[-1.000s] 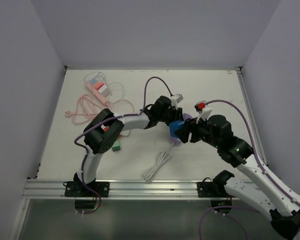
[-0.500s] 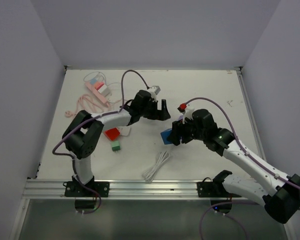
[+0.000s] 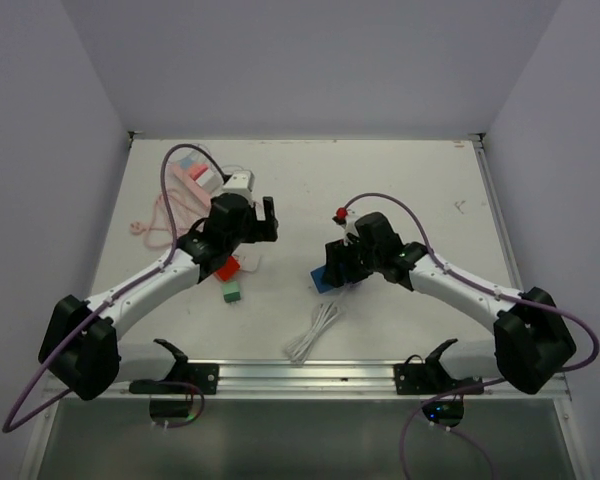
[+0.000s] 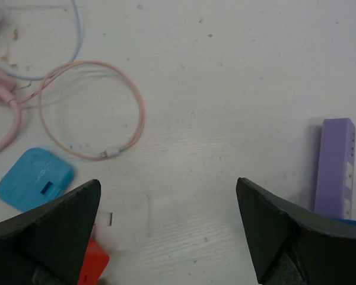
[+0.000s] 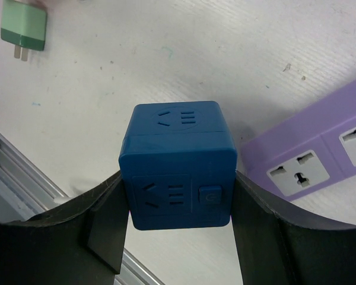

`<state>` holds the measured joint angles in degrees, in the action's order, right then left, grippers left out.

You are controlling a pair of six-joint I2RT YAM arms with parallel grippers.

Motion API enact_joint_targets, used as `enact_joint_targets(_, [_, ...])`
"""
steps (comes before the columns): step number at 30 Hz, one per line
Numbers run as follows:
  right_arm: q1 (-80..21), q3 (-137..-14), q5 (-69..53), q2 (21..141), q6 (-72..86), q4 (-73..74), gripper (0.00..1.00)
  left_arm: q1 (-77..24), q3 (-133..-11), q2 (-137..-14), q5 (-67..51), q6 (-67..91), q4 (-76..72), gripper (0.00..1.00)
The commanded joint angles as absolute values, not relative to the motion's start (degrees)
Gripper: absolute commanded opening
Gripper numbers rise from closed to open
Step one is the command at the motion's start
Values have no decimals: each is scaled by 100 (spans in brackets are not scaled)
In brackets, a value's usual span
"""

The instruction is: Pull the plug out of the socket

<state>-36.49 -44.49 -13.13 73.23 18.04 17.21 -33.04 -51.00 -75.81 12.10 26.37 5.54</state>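
Note:
The socket is a dark blue cube (image 5: 177, 172) with my right gripper (image 5: 178, 205) shut on its two sides, just above the table. From above, the cube (image 3: 323, 279) sits at the tip of the right gripper (image 3: 332, 270), right of centre. No plug sits in the faces I can see. A red plug (image 3: 223, 268) lies loose on the table to the left, with a white piece (image 4: 126, 221) beside its red corner (image 4: 94, 268). My left gripper (image 3: 268, 222) hangs open above and behind it, and its jaws (image 4: 169, 205) are wide with nothing between them.
A green plug (image 3: 231, 292) lies just below the red one. A purple power strip (image 5: 320, 151) lies beside the cube. A white cable bundle (image 3: 314, 331) is near the front rail. A pink power strip (image 3: 195, 177) and looped pink cable (image 4: 92, 110) are at the back left. A light-blue pad (image 4: 34, 179) lies nearby.
My left gripper has opened and its arm has pulled back to the left. The red plug now lies on the table. The right gripper has moved left with the blue cube.

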Motion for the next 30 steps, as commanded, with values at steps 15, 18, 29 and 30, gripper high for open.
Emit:
enact_joint_targets(15, [-3964,-5361,-2189,9615,3156,-837,61,-3226,-4245,-6284,2312,2584,1248,99])
enact_joint_targets(18, [-3964,-5466,-1785,9265,2805,-319,80,-3226,-4236,-6249,2364,2567,1239,99])
enact_joint_targets(29, [-3964,-5335,982,7876,2829,1835,97,-3226,-4473,-6539,2338,2391,1151,100])
enact_joint_targets(30, [-3964,-5318,1211,7858,2917,2133,96,-3226,-4500,-6565,2338,2391,1143,99])
